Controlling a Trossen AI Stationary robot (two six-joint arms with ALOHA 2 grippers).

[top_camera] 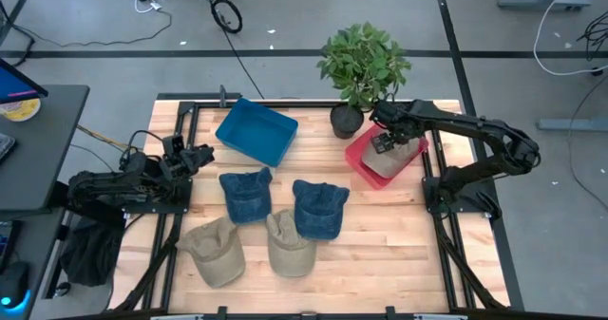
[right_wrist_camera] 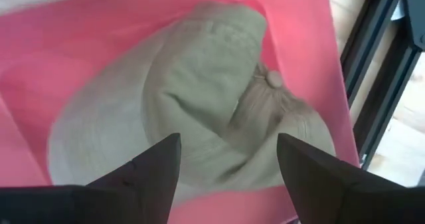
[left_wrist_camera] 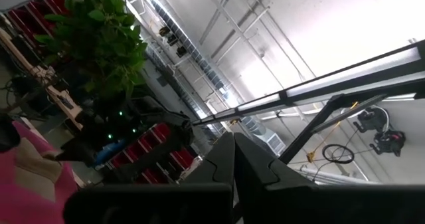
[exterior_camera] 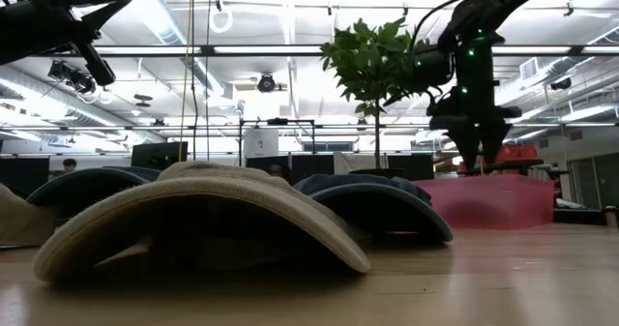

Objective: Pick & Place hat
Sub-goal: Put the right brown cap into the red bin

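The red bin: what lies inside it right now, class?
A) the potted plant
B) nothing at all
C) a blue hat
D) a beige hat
D: the right wrist view shows a beige hat lying in the red bin, with the open right gripper just above it; in the high view both blue hats lie on the table.

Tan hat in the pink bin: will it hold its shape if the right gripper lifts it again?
Probably not: the tan hat lies creased and slumped in the pink bin, so it looks floppy. Likely light. The open right gripper should pinch the fabric easily.
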